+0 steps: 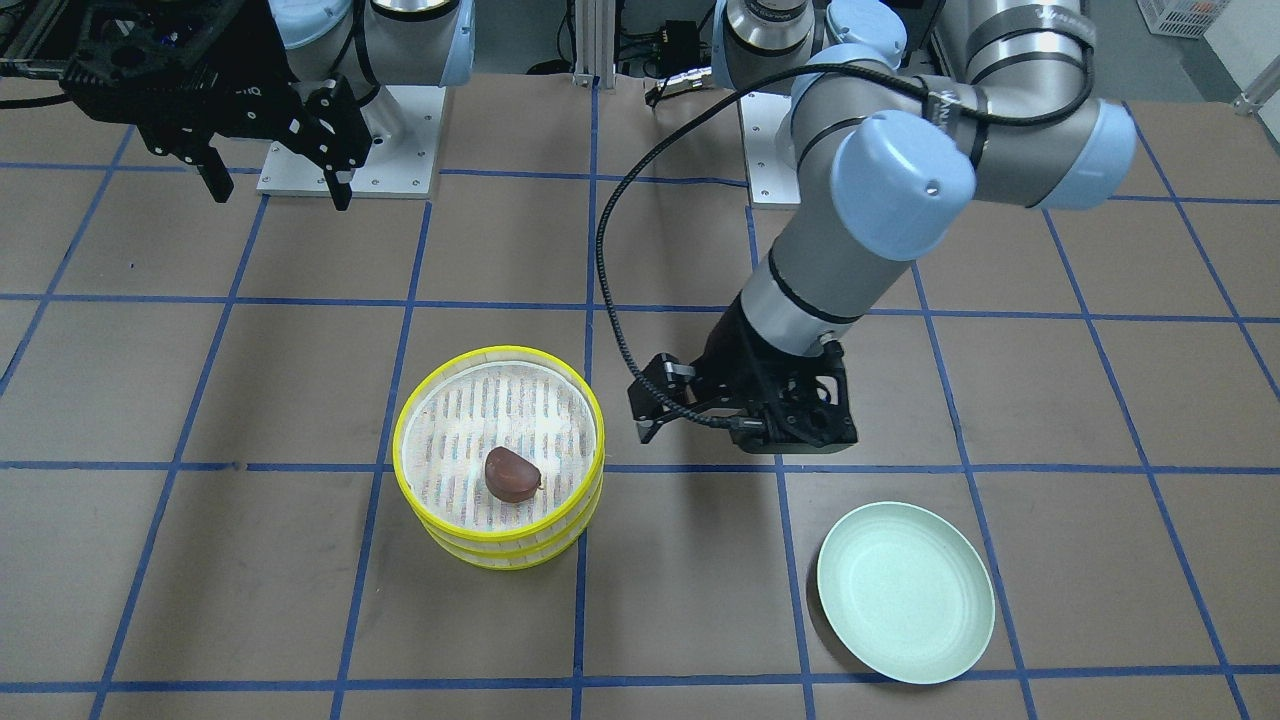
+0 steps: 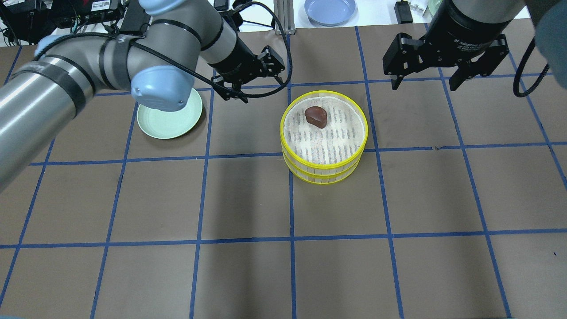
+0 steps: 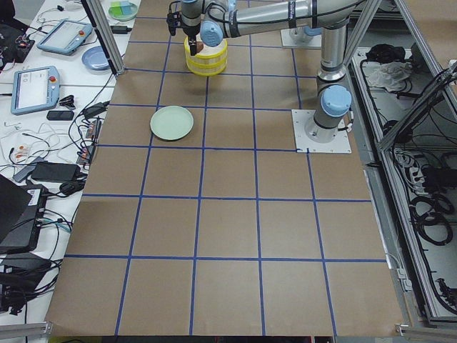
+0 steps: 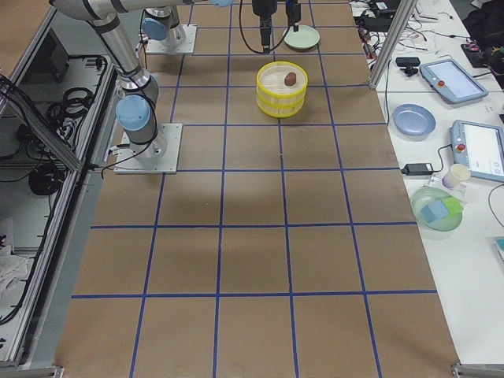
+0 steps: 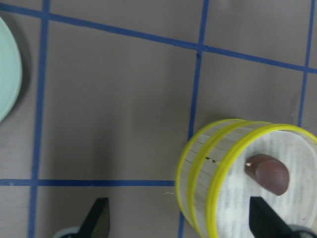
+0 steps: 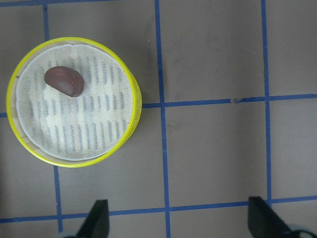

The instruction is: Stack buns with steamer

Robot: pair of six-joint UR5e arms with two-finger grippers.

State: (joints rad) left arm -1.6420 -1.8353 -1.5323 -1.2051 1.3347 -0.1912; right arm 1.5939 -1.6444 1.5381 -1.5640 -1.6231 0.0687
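Two steamer tiers [image 1: 520,548] with yellow rims stand stacked one on the other [image 2: 324,166]. The reddish-brown bun [image 1: 512,474] lies in the top tier [image 2: 316,116], off centre. The cream-white bun is hidden or out of view. My left gripper [image 2: 265,85] is open and empty, raised beside the stack, between it and the green plate [image 1: 650,400]. Its wrist view shows the stack's wall [image 5: 198,163] and the brown bun [image 5: 267,173]. My right gripper [image 2: 424,86] is open and empty, raised well clear of the stack [image 1: 278,195]. Its wrist view looks down on the top tier's rim [image 6: 74,163].
A pale green plate [image 1: 905,610] lies empty on the table on my left side [image 2: 168,119]. The brown table surface has a blue tape grid. A blue plate [image 2: 330,9] sits beyond the table's far edge.
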